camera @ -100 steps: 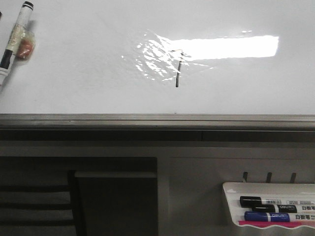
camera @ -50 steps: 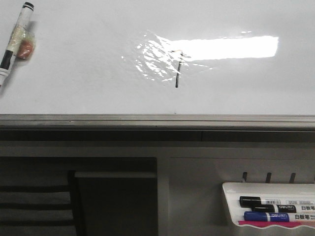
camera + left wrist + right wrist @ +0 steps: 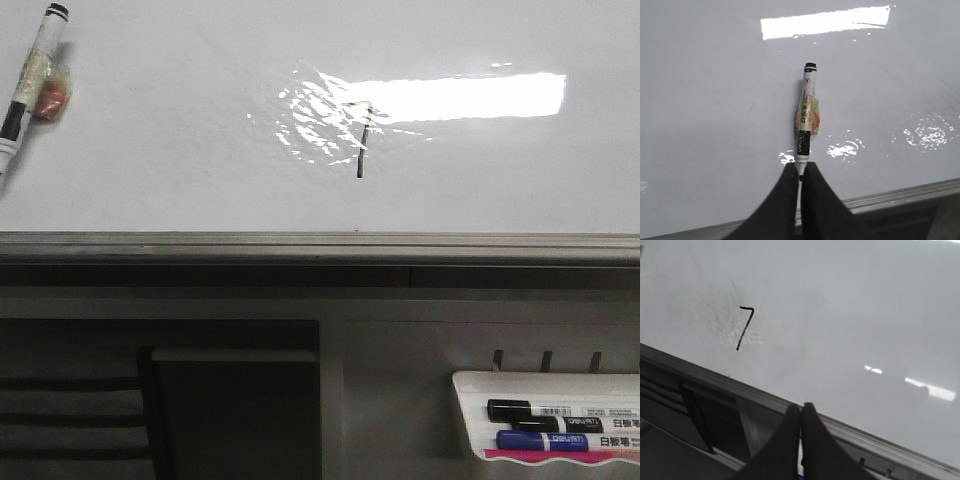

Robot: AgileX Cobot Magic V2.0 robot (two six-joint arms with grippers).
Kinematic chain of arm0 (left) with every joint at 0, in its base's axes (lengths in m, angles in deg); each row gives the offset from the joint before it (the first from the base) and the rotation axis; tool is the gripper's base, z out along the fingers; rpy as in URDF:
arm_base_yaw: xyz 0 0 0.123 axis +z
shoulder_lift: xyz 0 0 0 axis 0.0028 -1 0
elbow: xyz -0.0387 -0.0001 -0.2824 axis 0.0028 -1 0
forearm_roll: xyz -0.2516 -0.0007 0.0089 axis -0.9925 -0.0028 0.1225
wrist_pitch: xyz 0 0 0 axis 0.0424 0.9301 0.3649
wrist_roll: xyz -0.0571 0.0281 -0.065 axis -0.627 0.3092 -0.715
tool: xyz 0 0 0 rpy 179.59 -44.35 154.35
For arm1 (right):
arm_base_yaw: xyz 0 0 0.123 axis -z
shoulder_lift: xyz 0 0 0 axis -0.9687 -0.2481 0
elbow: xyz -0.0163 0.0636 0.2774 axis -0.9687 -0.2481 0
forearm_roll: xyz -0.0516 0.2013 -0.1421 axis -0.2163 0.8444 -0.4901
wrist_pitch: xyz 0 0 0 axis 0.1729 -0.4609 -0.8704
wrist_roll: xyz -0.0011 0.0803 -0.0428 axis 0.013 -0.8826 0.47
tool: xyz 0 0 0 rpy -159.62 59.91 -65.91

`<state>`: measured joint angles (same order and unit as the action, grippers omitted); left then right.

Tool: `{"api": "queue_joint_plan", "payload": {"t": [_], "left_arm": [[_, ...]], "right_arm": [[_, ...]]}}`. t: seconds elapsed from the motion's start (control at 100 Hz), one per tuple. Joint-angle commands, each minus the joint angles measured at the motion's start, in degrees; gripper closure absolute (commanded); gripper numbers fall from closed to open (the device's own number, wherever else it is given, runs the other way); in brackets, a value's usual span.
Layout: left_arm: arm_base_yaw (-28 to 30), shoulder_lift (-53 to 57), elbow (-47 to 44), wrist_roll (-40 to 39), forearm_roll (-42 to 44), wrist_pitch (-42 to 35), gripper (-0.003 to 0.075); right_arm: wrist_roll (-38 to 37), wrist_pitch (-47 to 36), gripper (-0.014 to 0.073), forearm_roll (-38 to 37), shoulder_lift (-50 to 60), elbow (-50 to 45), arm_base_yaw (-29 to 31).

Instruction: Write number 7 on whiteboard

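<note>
Glossy white flat whiteboard (image 3: 150,150) with a grey metal edge rail filled the upper front view, with a bright rectangular glare patch across it. The number 7 (image 3: 361,140), a small thin black marker mark with a short top stroke and a longer slanted downstroke, sat near the board's middle at the left end of the glare; the right wrist view showed it clearly (image 3: 744,327). Left gripper (image 3: 800,172) was empty, near the lower end of a white-barrelled black-capped marker (image 3: 806,117), which lay along the board surface at its far left in the front view (image 3: 30,75). Right gripper (image 3: 800,412) had its black fingers pressed together, holding nothing, over the board's rail. A white marker tray (image 3: 470,385) with black and blue pens hung below, at right.
</note>
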<state>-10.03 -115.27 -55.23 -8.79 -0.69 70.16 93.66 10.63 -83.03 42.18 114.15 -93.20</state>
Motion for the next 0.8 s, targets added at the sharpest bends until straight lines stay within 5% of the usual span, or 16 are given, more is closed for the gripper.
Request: {"api": "queue_joint_plan", "payload": {"t": [0.0,0.52,0.79], "left_arm": [[0.21,-0.13,1.59,-0.03,-1.0,-4.04,0.0741],[0.21,-0.13,1.46,-0.03,-1.0,-4.17,0.0741],[4.95,13.3,-8.21,-0.03,0.21,-9.13,0.0741]], "right_arm": [[0.23,-3.78,0.0665,-0.29,-0.1,1.33,0.31],[0.23,-3.78,0.0665,-0.29,-0.1,1.33,0.31],[0.23,-3.78,0.0665,-0.29,-0.1,1.33,0.31]]}}
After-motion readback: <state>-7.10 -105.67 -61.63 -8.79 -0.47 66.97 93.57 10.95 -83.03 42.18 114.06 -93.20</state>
